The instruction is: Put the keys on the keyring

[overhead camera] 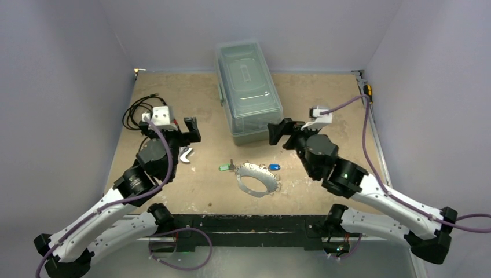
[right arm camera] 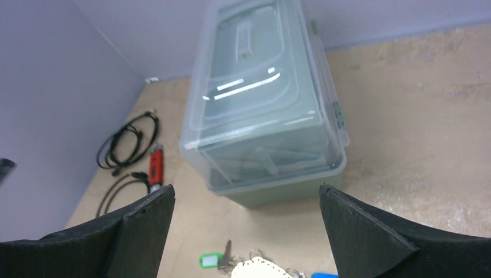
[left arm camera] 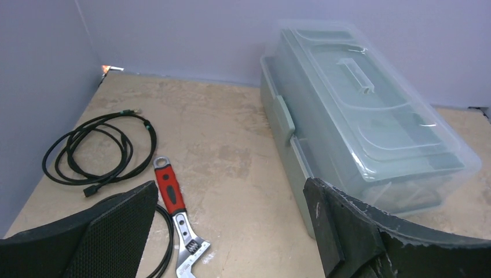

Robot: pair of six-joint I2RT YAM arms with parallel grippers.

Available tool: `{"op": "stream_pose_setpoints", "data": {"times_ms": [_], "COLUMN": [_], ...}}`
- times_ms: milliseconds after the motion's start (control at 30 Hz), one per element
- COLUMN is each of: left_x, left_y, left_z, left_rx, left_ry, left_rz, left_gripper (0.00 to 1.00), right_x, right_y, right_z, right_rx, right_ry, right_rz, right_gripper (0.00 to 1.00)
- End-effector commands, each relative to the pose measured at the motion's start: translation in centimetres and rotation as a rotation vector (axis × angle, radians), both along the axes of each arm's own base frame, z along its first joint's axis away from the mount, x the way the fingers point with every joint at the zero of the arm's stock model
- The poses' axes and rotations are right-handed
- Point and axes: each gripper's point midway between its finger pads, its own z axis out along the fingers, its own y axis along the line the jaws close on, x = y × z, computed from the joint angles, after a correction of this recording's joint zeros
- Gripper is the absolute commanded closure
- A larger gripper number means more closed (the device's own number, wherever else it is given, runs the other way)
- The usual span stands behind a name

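The table [overhead camera: 173, 92] is worn and beige, closed in by pale lilac walls [overhead camera: 58, 58]. A clear box [overhead camera: 248, 90] with its lid on stands at the back. On the left lie a black cable [overhead camera: 136, 110] and a red-handled wrench [left arm camera: 173, 202]. The marks on the wrench jaw are too small to read.

The left gripper [left arm camera: 231, 214] and the right gripper [right arm camera: 246, 208] are both spread wide and hold nothing.

The keyring [overhead camera: 255, 178] lies flat near the front, between the green key [overhead camera: 223, 168] and the blue key [overhead camera: 274, 167].

The green key [overhead camera: 223, 168] and blue key [overhead camera: 274, 167] lie flanking the flat keyring [overhead camera: 253, 172].
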Motion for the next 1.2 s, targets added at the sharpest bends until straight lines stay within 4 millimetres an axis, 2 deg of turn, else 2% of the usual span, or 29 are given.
{"op": "stream_pose_setpoints", "data": {"times_ms": [0, 200, 400, 500, 733, 1000, 1167], "left_x": [-0.2, -0.1, 0.1, 0.2, 0.2, 0.3, 0.5], "left_y": [1.6, 1.4, 0.8, 0.5, 0.4, 0.3, 0.2], "left_z": [0.4, 0.1, -0.1, -0.3, -0.5, -0.6, -0.8], "left_rx": [0.009, 0.003, 0.004, 0.004, 0.004, 0.005, 0.012], "left_ry": [0.001, 0.007, 0.017, 0.02, 0.024, 0.028, 0.032], "left_rz": [0.077, 0.079, 0.055, 0.044, 0.041, 0.042, 0.047], "left_gripper": [0.02, 0.03, 0.02, 0.02, 0.02, 0.01, 0.01], "right_x": [-0.6, -2.4, -3.9, -4.6, -4.9, -4.7, -4.3], "right_y": [-2.8, -6.5, -12.6, -14.3, -15.3, -15.0, -14.6], "right_z": [5.9, 7.1, 6.4, 6.2, 5.7, 5.5, 6.1], "right_rx": [0.085, 0.111, 0.121, 0.143, 0.15, 0.116, 0.084], "right_ry": [-0.131, -0.167, -0.157, -0.15, -0.14, -0.134, -0.166], "right_rz": [-0.048, -0.081, -0.261, -0.304, -0.339, -0.336, -0.322], "right_gripper": [0.01, 0.01, 0.01, 0.01, 0.01, 0.01, 0.01]}}
